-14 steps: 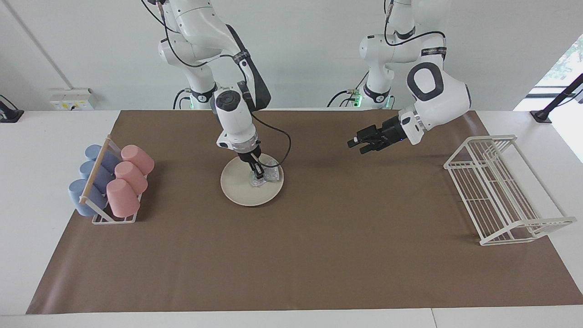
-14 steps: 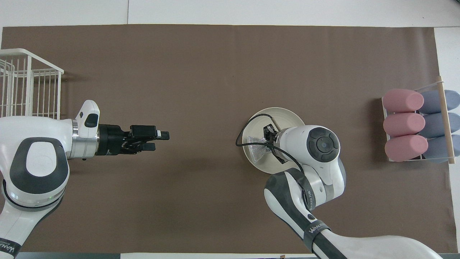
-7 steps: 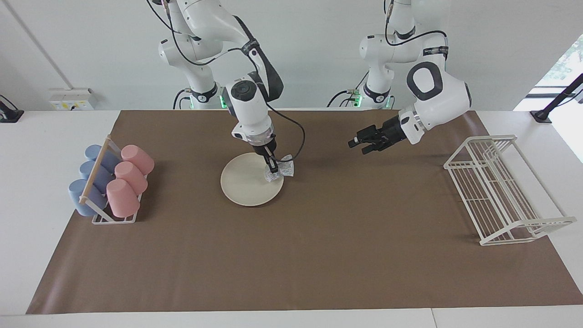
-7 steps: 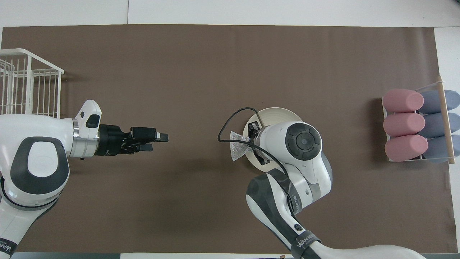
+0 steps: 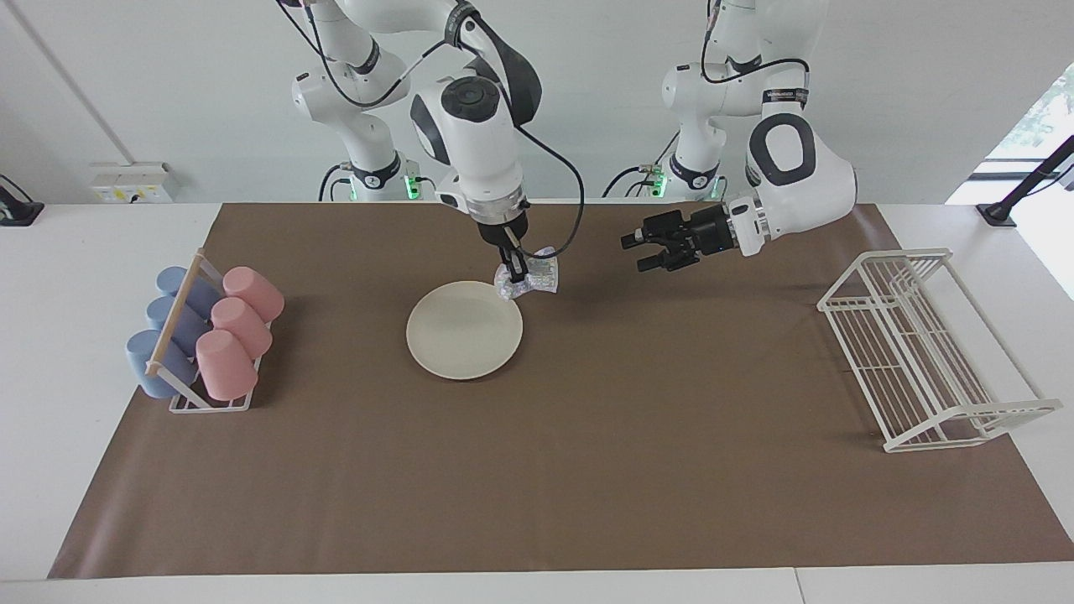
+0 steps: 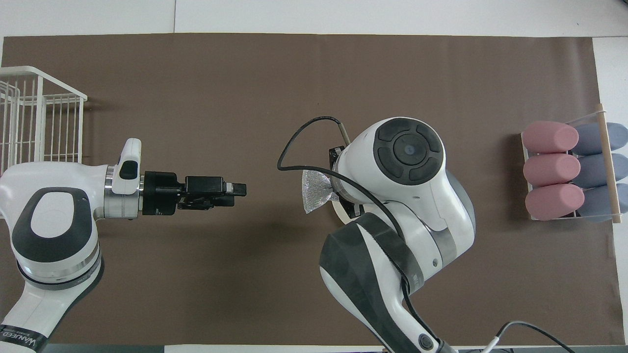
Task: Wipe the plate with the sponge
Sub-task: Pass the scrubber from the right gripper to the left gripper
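Two arms: both are up over the brown table mat (image 5: 587, 470); lines run from the right arm's end of the table to the left arm's end.
Cup rack (image 5: 205, 340): three pink cups (image 5: 237, 327) and three blue cups (image 5: 168, 323) lie on their sides in it, at the right arm's end of the mat, well apart from either gripper.
Plate (image 5: 464, 331): round, cream-white, flat on the mat, bare on top; it sits below the right gripper, slightly toward the cup rack from it. In the overhead view the right arm covers nearly all of it; only a sliver of rim (image 6: 338, 215) shows.
Right gripper (image 5: 513, 270): points down, raised over the plate's rim nearest the left gripper, fingertips pinched together on the sponge; clear of the plate.
Sponge (image 5: 530, 278) (image 6: 316, 189): silvery, crinkled mesh pad, hanging from the right gripper's tips, in the air, not touching the plate; it sticks out from the tips toward the left arm's end.
Left gripper (image 5: 642, 250): held level over bare mat, pointing toward the right gripper and the sponge, well apart from both; fingers spread wide, nothing between them (image 6: 234, 189). This arm is moving toward the sponge.
Wire rack (image 5: 927, 348): white, holds nothing, at the left arm's end of the mat, well apart from the left gripper.
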Controlling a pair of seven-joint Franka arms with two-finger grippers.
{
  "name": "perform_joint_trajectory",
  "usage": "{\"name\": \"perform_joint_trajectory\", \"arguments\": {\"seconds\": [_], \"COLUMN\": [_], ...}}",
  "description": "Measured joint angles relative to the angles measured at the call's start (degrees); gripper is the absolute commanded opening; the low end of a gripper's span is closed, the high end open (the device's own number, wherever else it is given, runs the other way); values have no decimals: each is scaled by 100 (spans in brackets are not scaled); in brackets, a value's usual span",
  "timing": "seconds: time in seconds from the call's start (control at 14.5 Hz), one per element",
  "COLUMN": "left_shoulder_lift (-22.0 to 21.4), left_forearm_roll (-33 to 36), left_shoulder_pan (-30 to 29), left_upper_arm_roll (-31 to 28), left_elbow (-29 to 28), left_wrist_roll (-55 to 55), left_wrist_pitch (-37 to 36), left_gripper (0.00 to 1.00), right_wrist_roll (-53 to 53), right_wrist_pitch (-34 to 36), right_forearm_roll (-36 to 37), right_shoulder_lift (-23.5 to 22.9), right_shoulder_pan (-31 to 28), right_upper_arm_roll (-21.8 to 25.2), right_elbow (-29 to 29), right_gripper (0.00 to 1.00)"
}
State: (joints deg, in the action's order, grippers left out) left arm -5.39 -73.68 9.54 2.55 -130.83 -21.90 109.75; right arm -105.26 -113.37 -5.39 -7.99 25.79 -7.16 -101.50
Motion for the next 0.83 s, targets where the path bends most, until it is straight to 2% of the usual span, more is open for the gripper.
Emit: {"name": "perform_joint_trajectory", "arguments": {"seconds": [0.21, 0.48, 0.83], "left_shoulder_lift": [12, 29, 167], "left_forearm_roll": [-868, -1239, -1597], "left_shoulder_pan": [275, 663, 1224], "left_upper_arm_roll": [16, 22, 30], "left_elbow": [-63, -70, -22], "left_wrist_roll": [-302, -351, -550], "left_wrist_pitch": [-15, 173, 839], "left_gripper": [100, 100, 100], "right_wrist_roll": [-357, -368, -368], "right_wrist_pitch": [217, 221, 221], "right_forearm_roll": [181, 204, 205], "right_shoulder_lift": [9, 9, 9], "right_shoulder_pan": [252, 251, 251], "right_upper_arm_roll": [-4, 9, 11], "right_elbow": [253, 262, 262], "right_gripper": [0, 0, 0]}}
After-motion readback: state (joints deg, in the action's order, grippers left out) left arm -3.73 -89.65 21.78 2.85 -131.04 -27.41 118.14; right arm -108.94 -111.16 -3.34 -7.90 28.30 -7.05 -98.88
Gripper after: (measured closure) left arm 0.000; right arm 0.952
